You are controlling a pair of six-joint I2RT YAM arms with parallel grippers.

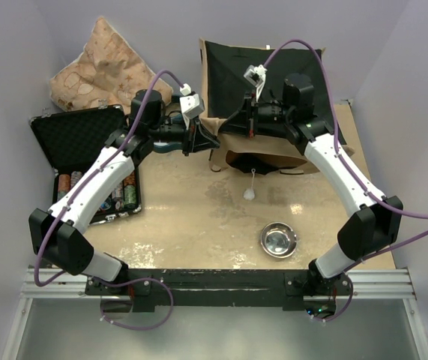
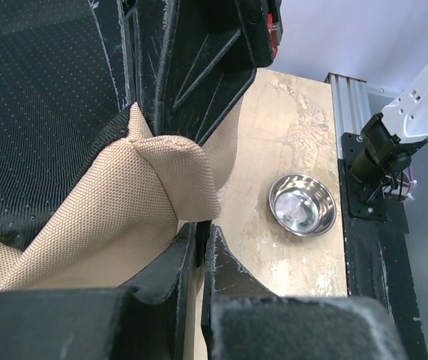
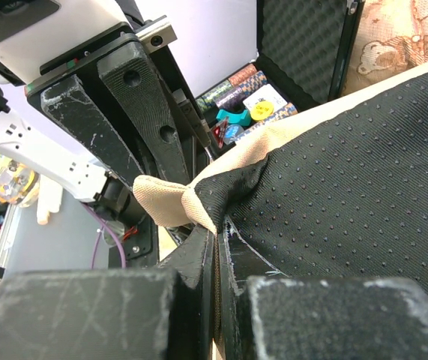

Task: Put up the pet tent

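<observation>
One pet tent (image 2: 116, 210) spans between my left pincer (image 2: 199, 232) and right pincer (image 3: 217, 240), both clamped on its fabric. One bowl (image 1: 279, 239) lies behind them.

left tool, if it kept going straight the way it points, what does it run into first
The pet tent fabric pinched in the left tool comes first. Directly beyond that fold is the right tool, shut on the same fabric and facing it, probably close, though depth is unclear.
</observation>
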